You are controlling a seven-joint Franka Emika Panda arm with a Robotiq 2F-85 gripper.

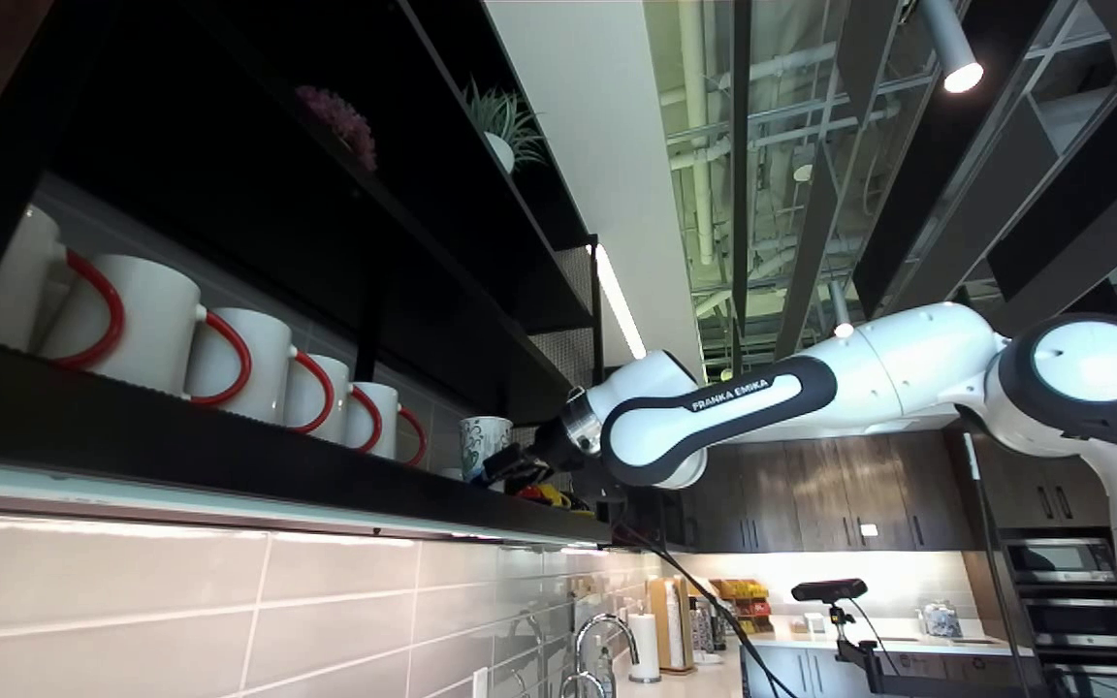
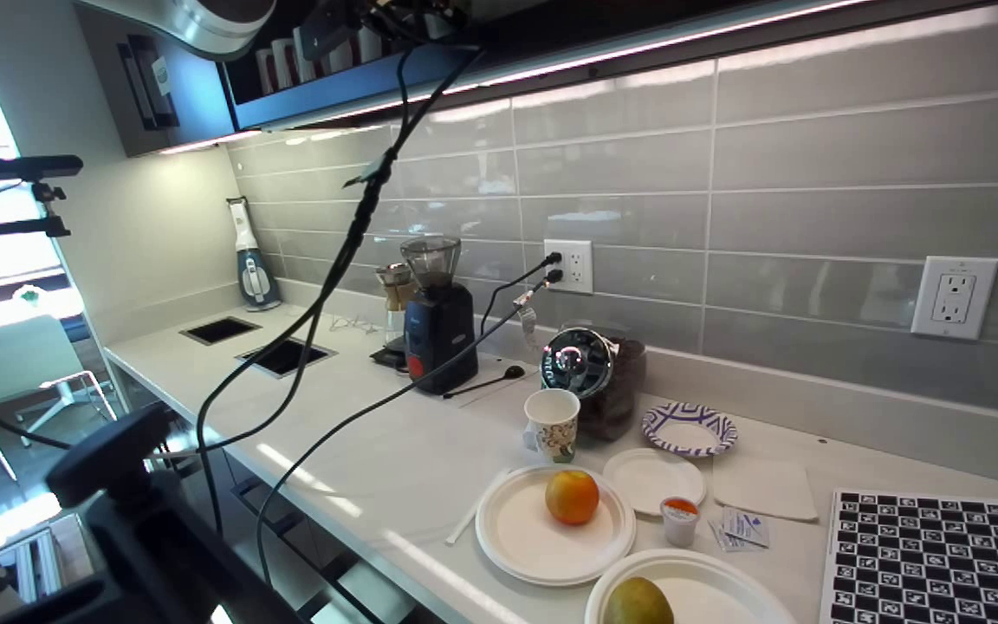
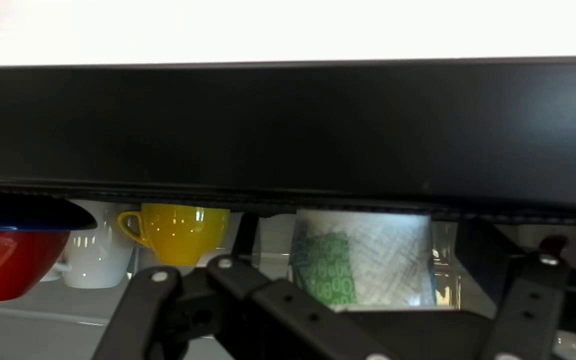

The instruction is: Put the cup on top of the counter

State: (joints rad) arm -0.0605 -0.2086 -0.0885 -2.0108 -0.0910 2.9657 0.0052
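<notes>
Cup [image 3: 368,257]: patterned, with a green patch, upright on the shelf [image 1: 277,465], the lip [image 3: 268,130] hiding its foot. I take it for the one to be moved, since it alone stands between my fingers [image 3: 246,236].
Hand [image 3: 360,237]: spread, holding nothing; a gap shows on either side of the cup. I judge the width deliberate, letting me enter without knocking the wall.
Finger placing: one at each side, so that drawing together should press opposite walls and spare the rim.
Arm [image 1: 781,397]: reaches in from the front, because the upper board [image 1: 481,359] leaves little approach from above.
Mugs [image 1: 146,320]: in a row, red handles [image 1: 246,361] facing outward, presumably for easy taking.
Yellow cup [image 3: 185,232] and red bowl [image 3: 13,267]: neighbours to one side; with the lip in front, they argue for lifting before drawing out.
Counter [image 2: 430,459]: my destination, below the shelf; the cup is not yet there. Plates [image 2: 512,539] and another patterned cup [image 2: 553,425] occupy part of it, so I would set mine down upright, apart from these.
</notes>
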